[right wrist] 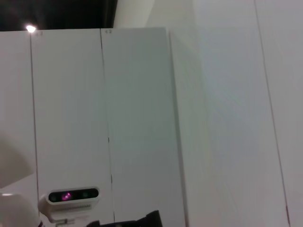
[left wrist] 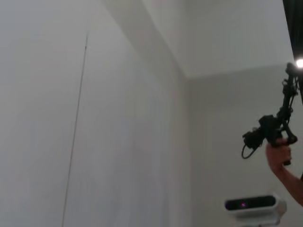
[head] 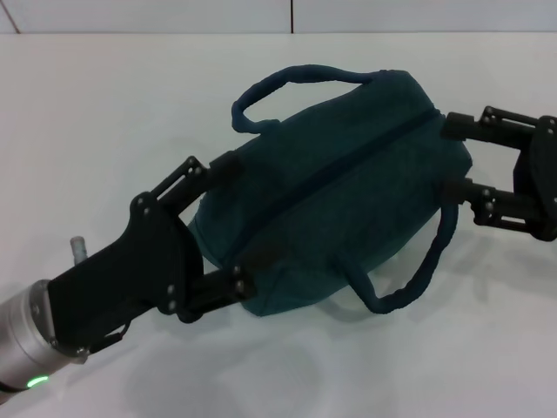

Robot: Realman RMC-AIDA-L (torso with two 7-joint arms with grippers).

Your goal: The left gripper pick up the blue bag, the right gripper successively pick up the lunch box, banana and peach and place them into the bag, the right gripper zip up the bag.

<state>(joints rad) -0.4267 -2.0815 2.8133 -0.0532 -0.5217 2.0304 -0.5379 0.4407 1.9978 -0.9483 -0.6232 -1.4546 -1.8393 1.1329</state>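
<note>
The blue bag (head: 348,205) lies on the white table (head: 104,113) in the head view, zipped shut, with one handle (head: 296,83) at the back and the other (head: 418,270) at the front. My left gripper (head: 233,225) hovers above the bag's left end, its fingers (head: 218,167) spread wide and holding nothing. My right gripper (head: 452,158) is at the bag's right end, fingers apart, the upper one by the end of the zip line. The lunch box, banana and peach are hidden. Both wrist views show mostly walls.
A small pale upright post (head: 78,248) stands just behind my left arm. In the left wrist view a person's hand (left wrist: 277,153) holds a black device, and a white sensor unit (left wrist: 253,205) sits low on the wall.
</note>
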